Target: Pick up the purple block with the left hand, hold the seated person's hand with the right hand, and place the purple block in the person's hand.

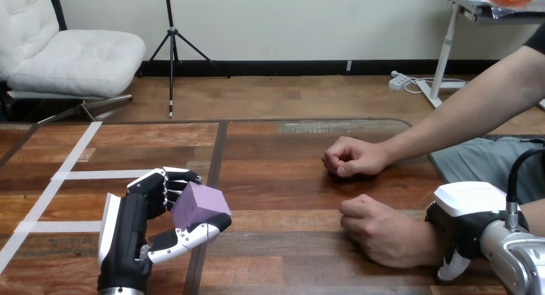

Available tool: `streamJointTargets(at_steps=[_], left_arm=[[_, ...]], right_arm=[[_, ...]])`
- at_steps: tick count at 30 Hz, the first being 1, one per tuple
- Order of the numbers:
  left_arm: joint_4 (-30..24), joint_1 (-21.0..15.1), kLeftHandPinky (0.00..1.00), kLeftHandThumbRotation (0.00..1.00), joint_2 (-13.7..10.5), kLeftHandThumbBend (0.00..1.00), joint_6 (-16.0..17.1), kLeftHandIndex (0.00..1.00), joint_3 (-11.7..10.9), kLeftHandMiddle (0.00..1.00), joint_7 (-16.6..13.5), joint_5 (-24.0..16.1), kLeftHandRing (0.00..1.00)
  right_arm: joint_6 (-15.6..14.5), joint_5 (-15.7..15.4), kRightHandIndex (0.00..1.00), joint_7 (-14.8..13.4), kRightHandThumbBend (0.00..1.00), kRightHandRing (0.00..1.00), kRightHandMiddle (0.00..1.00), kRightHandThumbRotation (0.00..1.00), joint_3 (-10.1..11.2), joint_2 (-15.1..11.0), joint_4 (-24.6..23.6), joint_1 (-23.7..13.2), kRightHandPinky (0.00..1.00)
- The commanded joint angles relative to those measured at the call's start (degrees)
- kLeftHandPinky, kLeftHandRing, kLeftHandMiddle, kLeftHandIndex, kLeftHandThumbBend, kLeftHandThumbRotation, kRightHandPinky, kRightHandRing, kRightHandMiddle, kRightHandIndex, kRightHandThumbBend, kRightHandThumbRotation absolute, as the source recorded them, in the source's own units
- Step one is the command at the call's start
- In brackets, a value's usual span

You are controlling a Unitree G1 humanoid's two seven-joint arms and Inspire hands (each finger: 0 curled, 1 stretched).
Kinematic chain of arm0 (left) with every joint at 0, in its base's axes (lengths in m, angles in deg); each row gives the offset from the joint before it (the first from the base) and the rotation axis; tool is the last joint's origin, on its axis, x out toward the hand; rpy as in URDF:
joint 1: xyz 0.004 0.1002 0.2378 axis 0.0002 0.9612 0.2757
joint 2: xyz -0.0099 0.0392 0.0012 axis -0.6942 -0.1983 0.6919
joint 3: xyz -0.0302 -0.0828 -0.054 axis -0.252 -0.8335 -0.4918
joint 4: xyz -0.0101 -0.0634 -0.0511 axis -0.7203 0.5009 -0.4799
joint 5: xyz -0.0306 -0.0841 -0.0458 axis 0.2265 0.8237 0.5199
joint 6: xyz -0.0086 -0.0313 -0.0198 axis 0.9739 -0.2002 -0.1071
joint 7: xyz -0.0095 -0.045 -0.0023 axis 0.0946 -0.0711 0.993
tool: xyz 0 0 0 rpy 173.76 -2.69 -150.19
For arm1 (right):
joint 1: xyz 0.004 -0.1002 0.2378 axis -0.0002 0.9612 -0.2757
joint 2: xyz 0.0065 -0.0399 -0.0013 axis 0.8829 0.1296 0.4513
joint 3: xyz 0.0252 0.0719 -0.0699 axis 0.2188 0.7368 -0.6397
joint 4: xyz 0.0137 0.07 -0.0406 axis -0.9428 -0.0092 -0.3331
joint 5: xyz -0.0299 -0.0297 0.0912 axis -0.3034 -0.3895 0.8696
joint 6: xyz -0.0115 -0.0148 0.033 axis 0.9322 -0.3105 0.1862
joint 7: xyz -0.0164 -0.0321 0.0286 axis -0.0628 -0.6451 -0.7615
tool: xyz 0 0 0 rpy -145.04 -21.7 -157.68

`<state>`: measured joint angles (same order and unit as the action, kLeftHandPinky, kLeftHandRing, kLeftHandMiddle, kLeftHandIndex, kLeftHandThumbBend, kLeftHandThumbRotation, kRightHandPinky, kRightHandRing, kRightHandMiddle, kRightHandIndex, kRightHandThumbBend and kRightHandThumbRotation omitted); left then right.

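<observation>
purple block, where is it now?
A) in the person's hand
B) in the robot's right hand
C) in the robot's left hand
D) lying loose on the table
C: the purple block sits clamped between the curled fingers and thumb of the left hand, well apart from the person's two closed hands at the view's right.

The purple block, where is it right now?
Head view, lower left: the purple block is gripped in the robot's left hand, well above the table, well to the left of the person's nearer closed hand.
</observation>
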<state>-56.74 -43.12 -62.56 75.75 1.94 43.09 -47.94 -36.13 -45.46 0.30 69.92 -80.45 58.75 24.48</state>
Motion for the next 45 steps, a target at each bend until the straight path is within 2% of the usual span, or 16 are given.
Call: streamJointTargets(at_steps=[1, 8, 22, 29, 34, 40, 45], left_arm=[[-2.67, -1.94, 0.32, 0.0, 0.23, 0.72, 1.66, 0.46, -0.89, 0.45, -0.04, 0.94, 0.39], [-2.77, -1.81, 0.32, 0.0, 0.32, 0.72, 1.45, 0.46, -1.11, 0.45, -0.27, 0.55, 0.39], [-2.16, -1.99, 0.32, 0.0, 0.5, 0.72, 2.06, 0.46, -1.53, 0.45, 0.25, 0.68, 0.39], [-1.95, -2.17, 0.32, 0.0, 0.62, 0.72, 2.23, 0.46, -1.63, 0.46, 0.29, 0.76, 0.39], [-1.7, -2.34, 0.32, 0.0, 0.64, 0.73, 2.37, 0.46, -1.68, 0.45, 0.19, 0.7, 0.39], [-1.79, -2.38, 0.32, 0.0, 0.74, 0.73, 2.07, 0.46, -1.65, 0.45, 0.22, 0.75, 0.39], [-1.77, -2.47, 0.32, 0.0, 0.81, 0.73, 2.05, 0.46, -1.56, 0.46, 0.45, 0.99, 0.39]], right_arm=[[0.13, 0.79, 0.69, -1.12, 0.71, 0.26, 0.37, 0.0, -0.78, -1.22, 1.79, -2.52, 0.19], [0.45, 1.62, 0.68, -2.19, 0.69, 0.27, 0.39, 0.0, -0.88, -1.35, 2.3, -2.42, 0.19], [0.95, 2.27, 0.61, -3.23, 0.66, 0.43, 0.51, 0.0, -1.13, -1.99, 2.96, -2.4, 0.32], [0.78, 2.61, 0.6, -4.02, 0.65, 0.42, 0.5, 0.0, -1.04, -2.28, 2.73, -2.24, 0.32], [1.01, 2.54, 0.59, -4.68, 0.65, 0.45, 0.52, 0.0, -1.41, -2.94, 2.66, -2.25, 0.34], [0.28, 3.36, 0.56, -4.42, 0.66, 0.46, 0.53, 0.0, -1.15, -2.82, 2.36, -2.34, 0.36], [-0.1, 4.09, 0.54, -5.33, 0.68, 0.47, 0.53, 0.0, -0.52, -2.48, 2.14, -2.13, 0.38]])
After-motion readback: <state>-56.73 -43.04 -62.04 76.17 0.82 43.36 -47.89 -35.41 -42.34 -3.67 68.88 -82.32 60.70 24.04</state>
